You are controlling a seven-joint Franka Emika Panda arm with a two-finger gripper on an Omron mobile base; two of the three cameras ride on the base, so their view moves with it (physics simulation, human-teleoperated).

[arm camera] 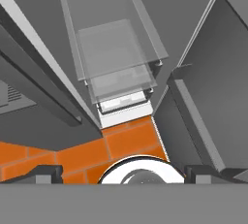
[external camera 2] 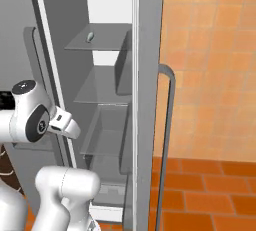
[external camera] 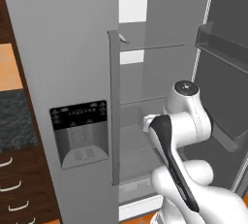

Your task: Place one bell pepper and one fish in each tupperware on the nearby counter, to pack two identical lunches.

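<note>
White robot arm (external camera: 184, 136) rises close by, in front of the open fridge (external camera 2: 107, 100); its claw (arm camera: 121, 173) is spread wide and grips nothing, looking down at see-through drawers (arm camera: 114, 58) and orange floor (arm camera: 72, 155); far up, one small pale fish (external camera 2: 90, 37) lies on the top shelf (external camera 2: 100, 42), too tiny to tell which way it points.

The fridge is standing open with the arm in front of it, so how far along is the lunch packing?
Early, by the look of it. Done: the fridge door is swung open, baring the glass shelves. In hand: nothing; the gripper is open and empty, looking down at the drawers and orange floor. One fish lies on an upper shelf. All picking and packing looks left.
</note>
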